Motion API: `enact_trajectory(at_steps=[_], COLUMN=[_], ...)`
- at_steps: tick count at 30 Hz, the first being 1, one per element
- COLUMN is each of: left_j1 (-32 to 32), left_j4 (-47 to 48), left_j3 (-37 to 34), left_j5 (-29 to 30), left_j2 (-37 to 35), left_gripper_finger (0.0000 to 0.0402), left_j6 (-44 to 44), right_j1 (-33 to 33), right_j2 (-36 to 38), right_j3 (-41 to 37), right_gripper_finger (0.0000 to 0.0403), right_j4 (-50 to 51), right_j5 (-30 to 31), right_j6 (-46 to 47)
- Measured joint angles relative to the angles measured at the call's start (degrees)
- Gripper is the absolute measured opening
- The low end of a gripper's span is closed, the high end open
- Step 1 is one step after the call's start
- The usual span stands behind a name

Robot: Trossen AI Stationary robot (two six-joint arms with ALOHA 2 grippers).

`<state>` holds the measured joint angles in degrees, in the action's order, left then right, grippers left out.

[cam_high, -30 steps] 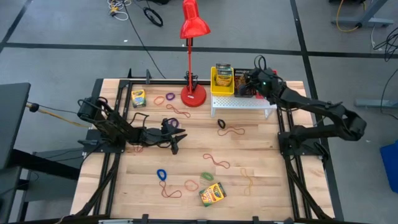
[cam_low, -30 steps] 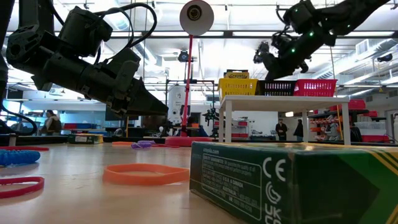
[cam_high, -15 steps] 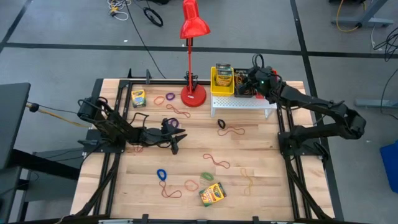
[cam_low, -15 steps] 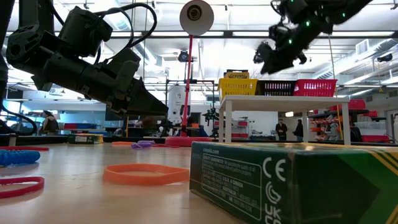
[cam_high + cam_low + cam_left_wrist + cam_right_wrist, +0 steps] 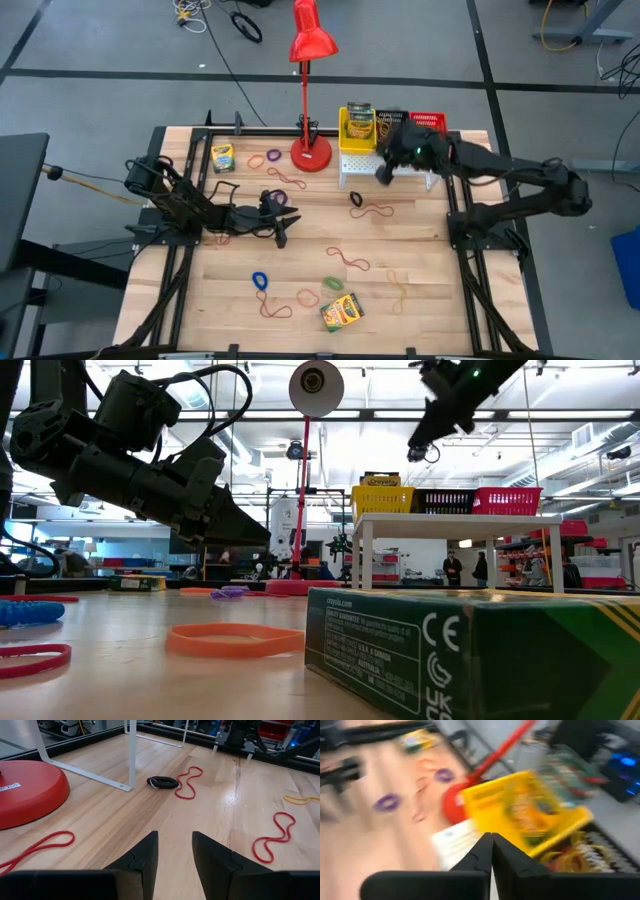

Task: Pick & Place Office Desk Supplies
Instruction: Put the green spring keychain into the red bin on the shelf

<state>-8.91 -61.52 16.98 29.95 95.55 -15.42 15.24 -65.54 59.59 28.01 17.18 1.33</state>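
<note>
Crayon boxes lie flat on the table at the far left [image 5: 222, 157] and near the front edge [image 5: 342, 312], the latter close up in the low view [image 5: 480, 650]. More boxes stand in the yellow basket [image 5: 358, 128]. Rubber bands are scattered over the wood, among them a black one [image 5: 162, 782] and a red one [image 5: 187, 782]. My left gripper [image 5: 175, 855] stands open low over the table's left middle [image 5: 280, 215], with nothing between its fingers. My right gripper [image 5: 383, 172] is shut and empty, high above the white stand's front edge [image 5: 491, 842].
The red desk lamp [image 5: 310, 45] stands on its round base [image 5: 25, 792] at the far middle. The white stand [image 5: 420, 178] carries the yellow basket, a black basket [image 5: 392, 120] and a red one [image 5: 428, 122]. Wood with rubber bands on it lies between the two arms.
My right gripper has drawn back from over the black basket, risen, and swung toward the table's near and left side, past the stand's front edge. It has tipped up nearer to level. My left arm has kept still.
</note>
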Motion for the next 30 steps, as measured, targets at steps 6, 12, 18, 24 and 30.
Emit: enact_trajectory(at_steps=[6,12,18,24,30], left_j1=[0.0,0.0,-0.02,0.0,-0.01], left_j4=[-0.09,-0.02,-0.02,-0.09,-0.04], left_j3=[0.01,0.01,0.01,0.02,0.03], left_j5=[0.0,0.0,0.0,0.0,0.01], left_j2=[0.0,0.0,0.0,0.0,0.0], left_gripper_finger=[0.0126,0.0126,0.0126,0.0126,0.0126], left_j6=[0.0,0.0,0.0,0.02,0.02], right_j1=[-13.66,-25.55,-32.0,-33.93,-33.0], right_j2=[-0.73,-6.17,-15.63,-24.41,-30.7], right_j3=[0.0,0.0,0.0,0.0,0.0], right_gripper_finger=[0.0012,0.0008,0.0004,0.0003,0.0002], right_j4=[0.69,-1.61,-4.71,-10.86,-17.99], right_j5=[-0.68,2.63,8.1,7.85,2.08], right_j6=[4.31,7.7,11.98,13.38,13.03])
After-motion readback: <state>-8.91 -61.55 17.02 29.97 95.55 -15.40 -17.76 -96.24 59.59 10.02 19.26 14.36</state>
